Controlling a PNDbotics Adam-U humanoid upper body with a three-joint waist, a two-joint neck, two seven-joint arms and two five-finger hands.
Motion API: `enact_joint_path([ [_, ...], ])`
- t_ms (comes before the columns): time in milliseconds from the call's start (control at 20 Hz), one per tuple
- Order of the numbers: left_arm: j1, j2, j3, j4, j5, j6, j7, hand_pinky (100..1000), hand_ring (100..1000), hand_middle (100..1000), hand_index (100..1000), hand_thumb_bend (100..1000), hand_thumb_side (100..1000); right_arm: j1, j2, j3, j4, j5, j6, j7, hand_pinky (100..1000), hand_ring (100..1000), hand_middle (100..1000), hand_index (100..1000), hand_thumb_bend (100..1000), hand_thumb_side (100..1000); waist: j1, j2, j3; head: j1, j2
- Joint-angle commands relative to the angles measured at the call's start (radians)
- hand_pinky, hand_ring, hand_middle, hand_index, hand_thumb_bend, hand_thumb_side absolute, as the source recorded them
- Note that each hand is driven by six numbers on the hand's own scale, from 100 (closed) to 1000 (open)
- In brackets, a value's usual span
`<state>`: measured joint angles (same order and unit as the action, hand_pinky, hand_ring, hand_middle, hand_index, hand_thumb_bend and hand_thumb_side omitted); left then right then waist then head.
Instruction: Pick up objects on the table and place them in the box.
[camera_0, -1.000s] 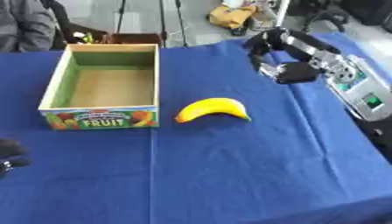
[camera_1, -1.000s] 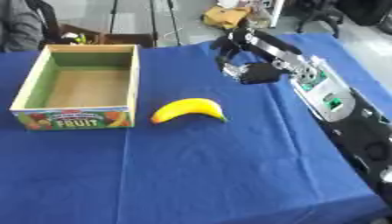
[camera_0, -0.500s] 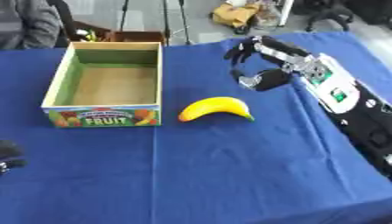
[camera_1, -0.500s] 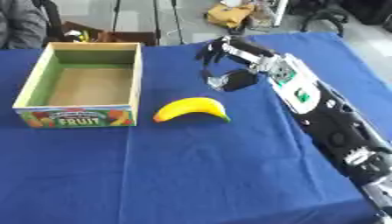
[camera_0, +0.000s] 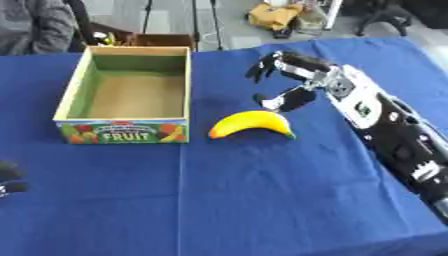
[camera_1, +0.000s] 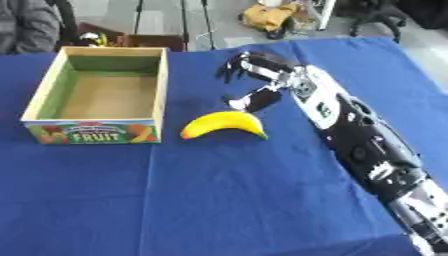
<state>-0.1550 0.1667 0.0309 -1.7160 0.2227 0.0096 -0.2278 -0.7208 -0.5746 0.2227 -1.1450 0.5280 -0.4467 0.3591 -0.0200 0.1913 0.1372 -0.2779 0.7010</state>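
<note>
A yellow banana (camera_0: 250, 124) lies on the blue cloth just right of the cardboard fruit box (camera_0: 76, 93), which is empty. My right hand (camera_0: 286, 79) hovers above and slightly behind the banana, open, with fingers spread toward the left and the thumb pointing down near the banana's upper edge. It does not touch the banana. Only a dark bit of my left hand (camera_0: 8, 178) shows at the lower left edge.
The blue table cloth (camera_0: 227, 200) stretches wide in front of the box and banana. A person sits behind the far left edge. Bags and stands are on the floor beyond the table.
My right arm has swung left and nearer, bringing the hand from the far right of the table to just above the banana. The banana and box have stayed put.
</note>
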Motion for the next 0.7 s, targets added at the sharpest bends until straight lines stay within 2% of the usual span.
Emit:
enact_joint_path([
  [50, -0.014, 0.008, -0.003, -0.016, 0.003, 0.000, -0.004, 625, 660, 600, 657, 168, 1000, -0.024, -0.005, -0.001, 0.020, 0.028, -0.013, 0.005, 711, 767, 618, 814, 160, 409, 0.000, -0.012, 0.003, -0.005, -0.007],
  [250, -0.017, 0.007, -0.004, -0.017, 0.003, 0.001, -0.004, 625, 660, 600, 657, 170, 1000, -0.025, 0.009, 0.003, 0.040, 0.051, -0.022, 0.013, 711, 768, 621, 815, 166, 415, -0.001, -0.010, 0.006, -0.005, -0.008],
  [300, -0.018, 0.008, -0.004, -0.017, 0.003, 0.001, -0.004, 625, 660, 600, 657, 172, 1000, -0.024, 0.012, 0.004, 0.044, 0.058, -0.024, 0.015, 711, 768, 622, 815, 200, 386, -0.002, -0.010, 0.006, -0.005, -0.008],
  [350, -0.018, 0.007, -0.004, -0.017, 0.003, 0.001, -0.004, 625, 660, 600, 657, 171, 1000, -0.024, 0.015, 0.005, 0.049, 0.065, -0.025, 0.017, 711, 769, 624, 815, 170, 419, -0.002, -0.009, 0.007, -0.006, -0.008],
  [700, -0.022, 0.006, -0.005, -0.018, 0.003, 0.000, -0.007, 625, 659, 600, 657, 172, 1000, -0.030, 0.034, 0.010, 0.087, 0.103, -0.035, 0.022, 709, 764, 618, 811, 171, 423, 0.000, -0.006, 0.012, -0.008, -0.012],
])
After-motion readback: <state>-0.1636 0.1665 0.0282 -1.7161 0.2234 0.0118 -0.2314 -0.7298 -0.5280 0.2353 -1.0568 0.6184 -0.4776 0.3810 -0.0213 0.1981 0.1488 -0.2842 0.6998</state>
